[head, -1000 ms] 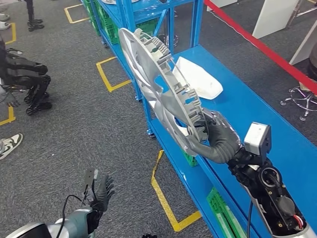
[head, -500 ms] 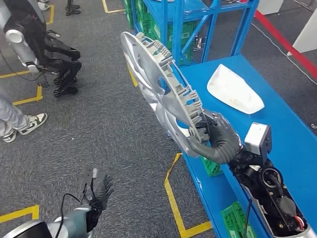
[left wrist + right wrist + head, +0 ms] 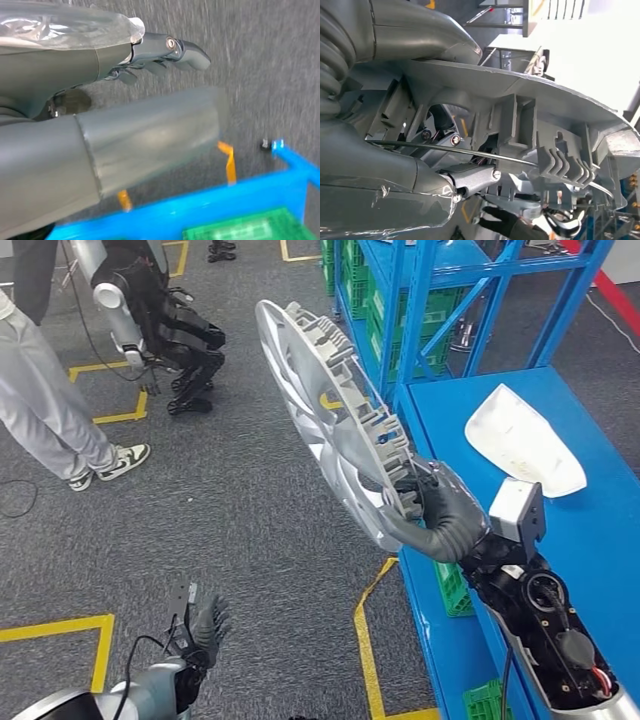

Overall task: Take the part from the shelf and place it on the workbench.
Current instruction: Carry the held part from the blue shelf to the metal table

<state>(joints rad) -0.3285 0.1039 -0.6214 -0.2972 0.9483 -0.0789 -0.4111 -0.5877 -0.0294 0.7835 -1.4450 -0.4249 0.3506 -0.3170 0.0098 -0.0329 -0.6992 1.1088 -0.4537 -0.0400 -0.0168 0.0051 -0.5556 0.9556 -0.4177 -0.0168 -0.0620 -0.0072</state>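
A large silver wheel-cover part [image 3: 332, 410] with ribbed clips on its rim is held up in the air, tilted, over the grey floor beside the blue workbench [image 3: 604, 540]. My right hand [image 3: 445, 515] grips its lower rim; in the right wrist view the part [image 3: 531, 125] spans the frame with my thumb and fingers [image 3: 471, 180] clamped around its edge. My left hand [image 3: 202, 630] hangs low over the carpet, holding nothing, its fingers [image 3: 177, 50] loosely extended.
A white moulded part [image 3: 524, 440] lies on the workbench. Blue shelving [image 3: 423, 300] with green crates stands behind it. Another robot [image 3: 162, 320] and a person's legs [image 3: 53, 410] are at the far left. Yellow tape marks the floor [image 3: 366, 640].
The whole view has swung, so the workbench and white part now sit further right and the other robot and a person show more fully. My right hand still holds the part; my left hand stays low.
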